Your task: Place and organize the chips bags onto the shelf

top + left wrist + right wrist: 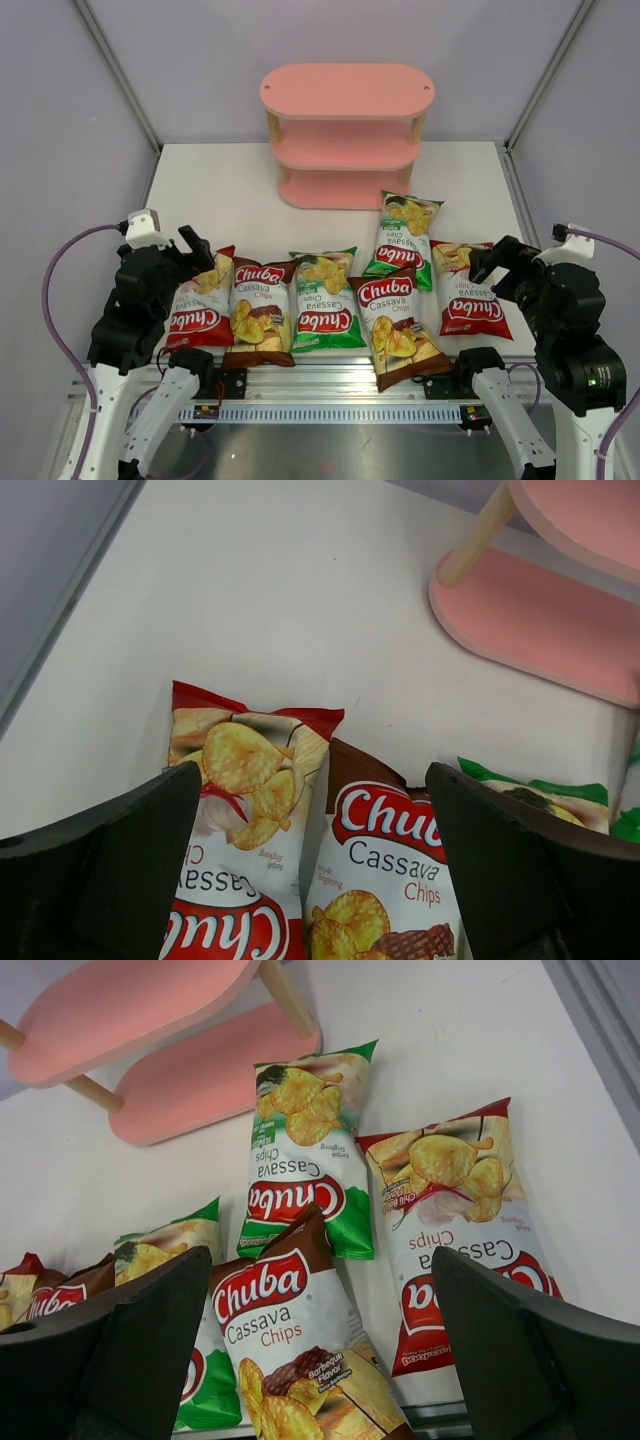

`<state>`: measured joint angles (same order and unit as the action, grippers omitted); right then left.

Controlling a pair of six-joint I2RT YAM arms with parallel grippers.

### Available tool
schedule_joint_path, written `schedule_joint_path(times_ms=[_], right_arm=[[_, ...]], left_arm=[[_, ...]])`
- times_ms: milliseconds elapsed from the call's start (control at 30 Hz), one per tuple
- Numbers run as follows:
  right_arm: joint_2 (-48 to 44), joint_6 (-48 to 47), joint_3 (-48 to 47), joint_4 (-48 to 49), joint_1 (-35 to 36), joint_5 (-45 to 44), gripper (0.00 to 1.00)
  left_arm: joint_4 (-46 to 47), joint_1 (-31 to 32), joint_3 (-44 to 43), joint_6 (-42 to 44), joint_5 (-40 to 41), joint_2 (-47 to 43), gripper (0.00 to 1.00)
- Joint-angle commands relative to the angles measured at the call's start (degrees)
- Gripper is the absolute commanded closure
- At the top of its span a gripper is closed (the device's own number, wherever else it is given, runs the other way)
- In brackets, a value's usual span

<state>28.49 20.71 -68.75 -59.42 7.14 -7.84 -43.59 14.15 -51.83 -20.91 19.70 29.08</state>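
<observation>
Shelf (346, 135): pink, three oval tiers on light wooden posts; it stands at the far middle of the table (215, 190).
Bags: six are counted, and all are laid flat on the table in front of the shelf.
Far green bag (405, 235): this is the bag nearest the shelf, just in front of its right end, with the logo turned toward the shelf.
Right red bag (468, 290): found in front of the shelf and past its right end, edge to edge with the far green bag and turned the same way.
Right brown bag (395, 325): well in front of the shelf's right half and tilted. Its top corner is laid over the far green bag's lower edge.
Near green bag (325, 300): well in front of the shelf's middle. Its right edge is covered by the right brown bag.
Left brown bag (258, 312): well in front of the shelf's left end, touching the near green bag.
Left red bag (200, 300): farthest left of the shelf, touching the left brown bag.
Left gripper (312, 780): spread wide with nothing gripped. It is held by the left red bag, well in front of the shelf and left of it.
Right gripper (320, 1260): spread wide with nothing gripped. It is held by the right red bag, well in front of the shelf and right of it.
</observation>
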Motion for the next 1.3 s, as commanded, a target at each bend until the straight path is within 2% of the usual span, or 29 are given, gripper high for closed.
schedule_joint_path(times_ms=[0,100,200,233,267,300,367,400,467,533,567,600,700,800,867,1267], right_arm=[[0.78,2.05,2.03,1.85,0.25,2.72,0.01],[0.51,3.1,5.55,6.14,0.33,16.31,0.01],[1.04,4.69,8.1,7.91,0.33,20.57,0.01],[1.39,5.04,8.54,7.91,0.25,20.75,0.01],[2.0,5.13,8.63,7.83,0.33,20.76,0.0],[2.18,5.13,8.72,7.57,0.25,20.58,0.0],[2.27,5.04,9.07,7.39,0.25,20.32,0.01],[2.1,5.22,9.16,7.13,0.33,19.88,0.01],[1.48,5.22,9.42,6.77,0.25,19.44,0.01],[0.96,5.04,9.34,5.63,0.33,18.56,0.0],[0.78,4.87,9.25,5.19,0.25,18.12,0.0],[0.69,4.52,9.08,4.23,0.25,17.68,0.01],[-0.01,3.73,8.63,2.82,0.25,16.37,0.01],[-0.45,3.2,8.72,2.55,0.33,14.87,0.01],[-0.45,3.2,9.07,2.73,0.33,14.78,0.01],[-0.28,3.9,11.18,5.01,0.25,16.1,0.0]], left_arm=[[3.07,-0.27,-1.69,-1.06,-6.41,1.68,0.01],[6.49,-0.27,-0.73,-3.7,-16.77,4.84,0.01],[13.95,-0.09,1.73,-7.82,-36.85,9.75,0.01],[16.85,0.17,3.56,-10.88,-40.85,11.42,0.01],[23.49,0.78,4.8,-12.65,-44.02,13.0,0.01],[26.69,3.66,5.68,-14.23,-46.57,17.2,0.01],[29.87,8.24,4.38,-14.96,-45.29,22.22,0.01],[29.8,12.61,3.24,-14.52,-43.37,28.25,0.01],[29.71,16.42,-0.26,-13.46,-41.77,33.56,0.01],[28.22,20.99,-2.82,-12.67,-37.13,39.52,0.01],[24.91,22.4,-5.18,-12.41,-34.5,40.95,0.01],[23.31,24.85,-5.99,-12.14,-28.29,42.1,0.01],[19.17,28.37,-6.7,-12.14,-19.91,44.74,0.01],[18.02,29.52,-4.52,-14.42,-15.94,45.01,0.01],[18.89,29.62,-2.93,-15.3,-16.1,45.01,0.01],[31.46,29.71,10.69,-26.2,-21.55,45.36,0.09]])
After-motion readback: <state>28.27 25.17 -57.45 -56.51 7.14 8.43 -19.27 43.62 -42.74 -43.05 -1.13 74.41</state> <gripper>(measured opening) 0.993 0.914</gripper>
